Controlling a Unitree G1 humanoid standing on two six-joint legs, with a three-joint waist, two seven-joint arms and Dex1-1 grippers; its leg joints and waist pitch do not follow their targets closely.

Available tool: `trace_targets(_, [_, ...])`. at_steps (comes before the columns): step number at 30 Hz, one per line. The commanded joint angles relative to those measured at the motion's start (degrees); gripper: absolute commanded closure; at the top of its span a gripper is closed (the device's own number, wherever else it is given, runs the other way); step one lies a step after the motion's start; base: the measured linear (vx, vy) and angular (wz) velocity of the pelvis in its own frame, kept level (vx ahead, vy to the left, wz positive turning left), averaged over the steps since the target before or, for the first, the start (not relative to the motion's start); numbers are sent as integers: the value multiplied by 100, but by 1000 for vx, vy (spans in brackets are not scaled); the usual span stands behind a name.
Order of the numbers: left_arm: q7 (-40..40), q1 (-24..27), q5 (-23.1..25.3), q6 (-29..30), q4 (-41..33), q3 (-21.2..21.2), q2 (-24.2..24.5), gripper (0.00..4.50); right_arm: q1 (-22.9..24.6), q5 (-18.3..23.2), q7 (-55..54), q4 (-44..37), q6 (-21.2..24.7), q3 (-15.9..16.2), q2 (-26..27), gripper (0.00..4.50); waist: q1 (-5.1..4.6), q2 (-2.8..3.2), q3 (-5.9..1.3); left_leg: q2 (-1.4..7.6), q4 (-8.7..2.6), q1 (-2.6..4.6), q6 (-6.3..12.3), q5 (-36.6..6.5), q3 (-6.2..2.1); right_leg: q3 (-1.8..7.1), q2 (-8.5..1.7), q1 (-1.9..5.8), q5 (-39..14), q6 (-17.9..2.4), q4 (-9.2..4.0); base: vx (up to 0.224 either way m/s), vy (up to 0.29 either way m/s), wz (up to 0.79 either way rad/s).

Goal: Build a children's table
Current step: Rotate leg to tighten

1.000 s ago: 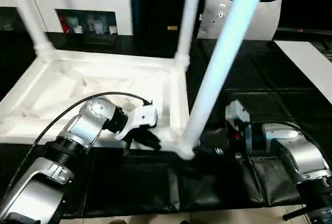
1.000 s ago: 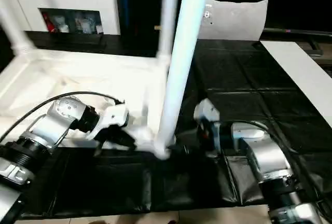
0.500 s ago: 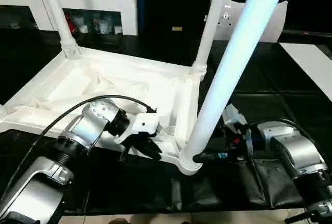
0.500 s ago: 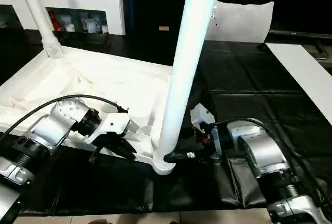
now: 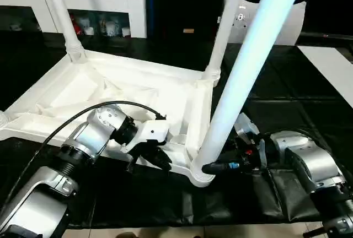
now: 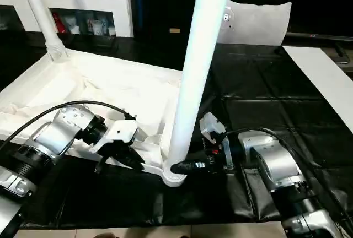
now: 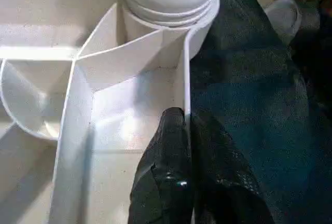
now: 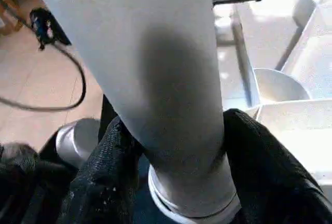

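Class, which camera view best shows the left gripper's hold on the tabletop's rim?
The left wrist view: the left gripper is shut on the tabletop rim wall, a finger each side. The eye views show it from above, fingers partly hidden.

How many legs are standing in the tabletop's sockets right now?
4: the near leg at the front corner by the right gripper, one at the far right corner, one at the far left. The remaining corner lies partly out of frame, a leg's base showing in it.

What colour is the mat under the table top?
Black mat, clearest in the right eye view.
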Motion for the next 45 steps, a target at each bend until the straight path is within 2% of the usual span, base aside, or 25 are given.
trace_targets(1, [491, -61, -94, 574, -217, 99, -331, 450, 159, 194, -590, -369, 398, -16, 275, 241, -47, 26, -387, 199, -382, 36, 299, -838, -2, 358, -422, 344, -1764, -946, -364, 0, 0, 0])
trace_targets(3, [780, -55, -82, 811, -237, 187, -440, 450, 224, 22, -1079, -447, 422, -60, 452, 241, -82, 12, -368, 180, -390, 29, 214, -969, -10, 348, -431, 336, -2088, -839, -408, 0, 0, 0])
trace_targets(5, [933, -50, -67, 891, -241, 228, -499, 450, 243, -80, -1349, -469, 446, -84, 553, 241, -123, -9, -356, 133, -380, 35, 138, -1098, -23, 306, -443, 328, -2773, -549, -506, 0, 0, 0])
trace_targets(6, [1354, -37, -49, 1188, -268, 343, -683, 450, 251, -259, -2090, -486, 593, -210, 891, 241, -166, -3, -348, 119, -382, 7, 109, -1104, -31, 294, -429, 335, -2929, -440, -531, 0, 0, 0])
trace_targets(8, [1727, -38, -13, 1407, -275, 431, -853, 450, 224, -364, -2737, -475, 736, -356, 1221, 245, -219, 5, -348, 114, -377, 21, 71, -1124, -41, 283, -428, 302, -3005, -400, -547, 0, 0, 0])
trace_targets(9, [2073, -74, 3, 1635, -238, 521, -1050, 450, 170, -452, -3297, -438, 854, -481, 1529, 247, -320, -8, -346, 103, -377, -9, 37, -1203, -60, 251, -421, 316, -3131, -333, -570, 0, 0, 0])
trace_targets(11, [2518, -157, 48, 1843, -134, 626, -1303, 450, 89, -604, -3934, -367, 919, -572, 1851, 250, -408, -4, -347, 92, -368, -19, 32, -1266, -71, 232, -413, 306, -3168, -304, -587, 0, 0, 0])
trace_targets(12, [2844, -226, 64, 2018, -83, 704, -1501, 450, 15, -709, -4473, -284, 955, -651, 2101, 250, -430, 17, -352, 84, -357, 7, 65, -1307, -71, 233, -418, 288, -3171, -302, -605, 0, 0, 0])
trace_targets(14, [3090, -273, 68, 2103, -45, 771, -1637, 450, -55, -781, -4897, -183, 974, -747, 2292, 250, -469, 9, -351, 79, -351, 4, 104, -1319, -68, 236, -411, 278, -3113, -334, -607, 0, 0, 0])
trace_targets(15, [3373, -324, 97, 2160, 10, 840, -1774, 450, -134, -880, -5343, -76, 1002, -854, 2492, 250, -520, 20, -358, 72, -351, -23, 151, -1263, -61, 250, -400, 279, -2983, -386, -593, 0, 0, 0])
trace_targets(16, [3733, -385, 170, 2185, 95, 898, -1947, 450, -212, -1002, -5655, 68, 820, -885, 2653, 250, -521, 23, -370, 72, -340, -3, 138, -1264, -57, 247, -397, 262, -2954, -404, -588, 0, 0, 0])
trace_targets(17, [3762, -388, 181, 2185, 98, 903, -1961, 450, -214, -1014, -5657, 73, 795, -882, 2663, 217, -513, 36, -380, 64, -333, 21, 169, -1223, -55, 255, -404, 267, -2860, -435, -591, 0, 0, 0])
trace_targets(18, [3867, -398, 221, 2167, 120, 925, -2025, 450, -202, -1066, -5703, 83, 646, -907, 2720, 184, -505, 22, -382, 79, -348, -20, 241, -1093, -47, 283, -390, 292, -2554, -490, -551, 0, 0, 0])
trace_targets(20, [3879, -396, 231, 2156, 124, 935, -2039, 450, -179, -1076, -5741, 61, 603, -953, 2755, 184, -493, 20, -388, 86, -351, -22, 299, -1026, -41, 292, -385, 298, -2371, -541, -525, 0, 0, 0])
trace_targets(21, [3894, -386, 245, 2138, 119, 951, -2045, 450, -149, -1062, -5750, 17, 578, -1015, 2787, 184, -479, 30, -404, 106, -356, -32, 353, -862, -40, 312, -385, 318, -1975, -668, -466, 0, 0, 0])
trace_targets(22, [3860, -374, 248, 2096, 109, 948, -2023, 450, -133, -1056, -5715, -6, 523, -1033, 2770, 157, -473, 48, -406, 112, -357, -27, 365, -823, -40, 318, -387, 322, -1853, -717, -452, 0, 0, 0])
trace_targets(25, [3689, -303, 251, 2009, 10, 879, -1885, 450, -75, -977, -5483, -73, 390, -1047, 2621, 135, -466, 54, -422, 122, -354, -37, 437, -638, -31, 339, -390, 358, -1318, -938, -377, 0, 0, 0])
trace_targets(27, [3643, -273, 246, 1979, -17, 864, -1810, 450, -58, -913, -5333, -99, 362, -1065, 2513, 128, -464, 59, -413, 126, -360, -42, 473, -624, -30, 341, -393, 371, -1219, -1010, -369, 0, 0, 0])
trace_targets(28, [3543, -242, 230, 1926, -34, 846, -1723, 450, -43, -857, -5162, -125, 341, -1093, 2371, 107, -460, 56, -415, 127, -357, -36, 490, -665, -28, 340, -397, 383, -1239, -1029, -374, 0, 0, 0])
trace_targets(35, [2796, -111, 180, 1476, -65, 699, -1286, 450, 8, -539, -3868, -208, 284, -1104, 1555, 53, -434, 55, -387, 139, -354, -33, 525, -803, -25, 344, -406, 382, -1544, -991, -404, 0, 0, 0])
trace_targets(40, [1908, -55, 114, 933, -61, 463, -839, 450, -14, -335, -2377, -224, 157, -827, 674, 5, -354, 52, -362, 147, -355, 1, 548, -953, -12, 348, -407, 354, -1813, -924, -432, 0, 0, 0])
trace_targets(45, [970, -44, 18, 416, -153, 197, -448, 450, -111, -385, -1229, -93, -5, -410, 47, 5, -247, 54, -371, 185, -364, 33, 515, -861, -14, 362, -413, 331, -1642, -1012, -388, 0, 0, 0])
